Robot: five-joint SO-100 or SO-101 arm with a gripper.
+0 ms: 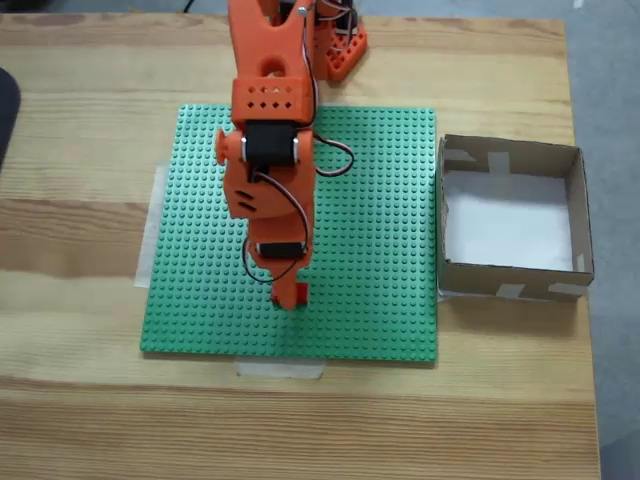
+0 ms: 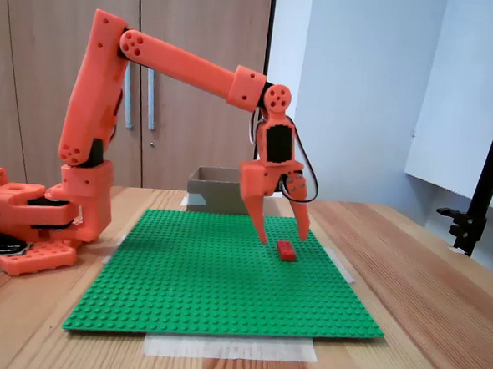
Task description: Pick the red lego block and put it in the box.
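Hovering low over the big green studded baseplate (image 2: 224, 271), the orange 3D-printed arm's gripper (image 2: 279, 232) has its jaws part open, holding nothing, tips pointing down. The small red rectangular plastic lego block (image 2: 287, 251) sits on the baseplate just below the gripper, between the two tips in the side-on fixed view; whether a tip touches it, can't tell. In the top-down fixed view the block (image 1: 292, 294) peeks out right under the gripper (image 1: 284, 287), towards the plate's near edge, most of it hidden by the wrist.

Handling, as a judgement: block is hard, rigid, v. light, won't crush or bend, so a firm squeeze is fine. Sides are smooth & a bit slippery; printed jaw faces are hard too, so grip needs to be square on, or the block may pivot or pop out. Best hold prob. across the narrow width, on the two long flat sides, mid-length, w/ tips low enough to catch the walls rather than the studs. If it's pressed onto the baseplate studs it'll resist the lift; can't tell from here. The plate looks taped to the wooden surface (image 1: 90, 130), which should help.

The shallow brown cardboard box (image 1: 573, 215) w/ white bottom stands off the plate's right edge in the top-down view, well apart from the block, open & empty.
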